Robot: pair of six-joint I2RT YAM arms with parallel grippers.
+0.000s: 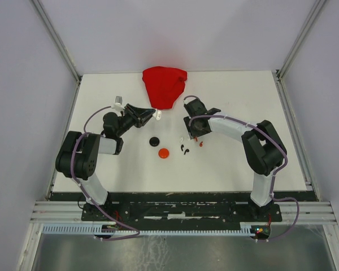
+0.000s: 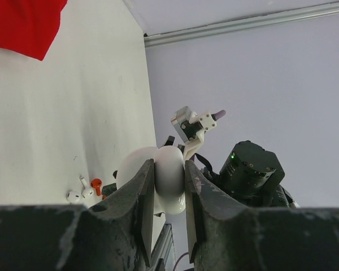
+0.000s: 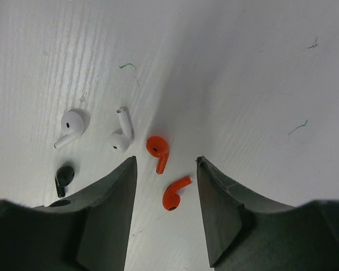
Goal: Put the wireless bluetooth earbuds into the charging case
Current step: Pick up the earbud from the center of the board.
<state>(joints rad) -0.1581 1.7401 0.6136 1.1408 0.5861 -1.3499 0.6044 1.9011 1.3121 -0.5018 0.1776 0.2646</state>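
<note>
My left gripper [image 1: 149, 114] [image 2: 169, 169] is shut on a white round charging case [image 2: 170, 186] [image 1: 157, 114] and holds it above the table, in front of the red cloth. My right gripper [image 1: 195, 138] [image 3: 165, 165] is open, low over the earbuds. Two red earbuds [image 3: 158, 150] [image 3: 174, 194] lie between its fingers. Two white earbuds [image 3: 69, 126] [image 3: 122, 134] and two black earbuds [image 3: 63, 176] lie to their left. The earbuds are small dots in the top view [image 1: 184, 148]. A black case [image 1: 153, 141] and a red case [image 1: 164, 153] lie on the table, left of the earbuds.
A large red cloth [image 1: 164, 84] [image 2: 22, 22] lies at the back middle of the white table [image 1: 243, 101]. Grey walls and metal frame posts surround the table. The right arm's wrist [image 2: 251, 169] shows close behind the held case in the left wrist view.
</note>
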